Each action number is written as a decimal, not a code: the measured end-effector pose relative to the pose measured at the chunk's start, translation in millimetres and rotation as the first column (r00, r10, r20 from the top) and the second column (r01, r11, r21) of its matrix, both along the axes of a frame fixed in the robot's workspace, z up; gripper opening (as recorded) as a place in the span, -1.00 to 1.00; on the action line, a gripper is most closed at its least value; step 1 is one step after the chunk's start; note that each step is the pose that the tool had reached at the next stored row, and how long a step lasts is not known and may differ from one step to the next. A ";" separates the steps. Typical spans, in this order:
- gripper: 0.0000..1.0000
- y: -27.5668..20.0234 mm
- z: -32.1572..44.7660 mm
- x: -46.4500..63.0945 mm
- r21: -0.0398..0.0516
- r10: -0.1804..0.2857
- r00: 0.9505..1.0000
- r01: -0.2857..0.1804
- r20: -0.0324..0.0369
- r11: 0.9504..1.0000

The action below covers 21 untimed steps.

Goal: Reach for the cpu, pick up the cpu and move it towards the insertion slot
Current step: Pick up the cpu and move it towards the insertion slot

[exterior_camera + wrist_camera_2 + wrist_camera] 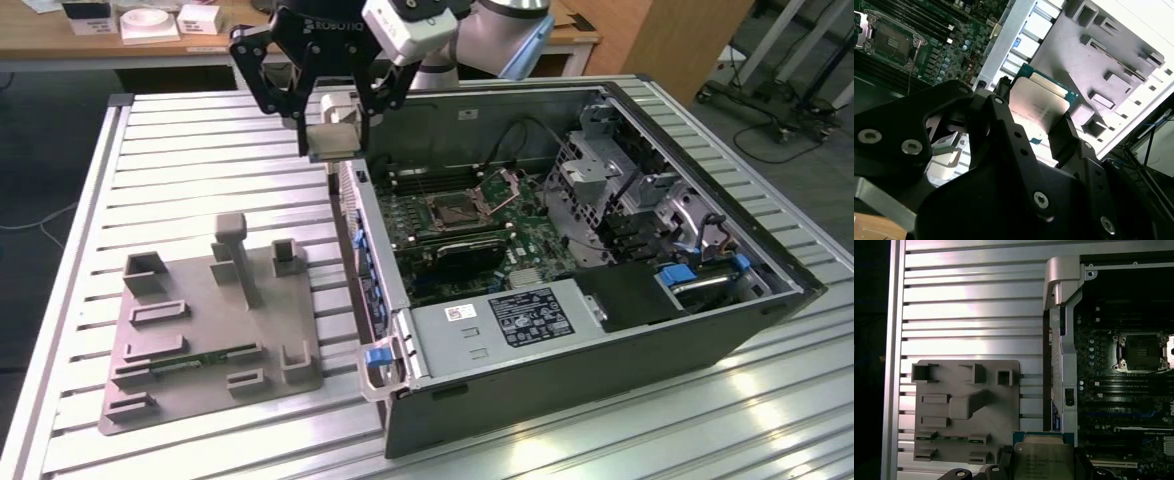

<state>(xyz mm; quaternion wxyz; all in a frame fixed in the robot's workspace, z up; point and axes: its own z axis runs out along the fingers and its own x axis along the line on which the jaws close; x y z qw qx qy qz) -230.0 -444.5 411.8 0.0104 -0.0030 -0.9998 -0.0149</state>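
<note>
exterior view looks down from afar; both wrist views face down, sharing the grey fixture plate [966,407].

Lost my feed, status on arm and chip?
Gripper shut on flat square silver-topped cpu. Held above open computer case's edge, short of silver-framed insertion slot. Nothing seen blocking.

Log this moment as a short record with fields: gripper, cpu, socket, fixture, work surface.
gripper: shut on the cpu, raised above the computer case's side wall
cpu: clamped between the fingers, metal top showing in both wrist views
insertion slot: hinged plate up, dark centre exposed
grey fixture: on the slatted table, beside the case
</note>
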 end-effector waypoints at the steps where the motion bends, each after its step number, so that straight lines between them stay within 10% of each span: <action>1: 0.09 0.0 0.0 0.7 0.000 0.000 1.000 0.000 0.000 1.000; 21: 0.09 0.5 0.0 14.4 0.000 0.000 1.000 0.000 0.000 1.000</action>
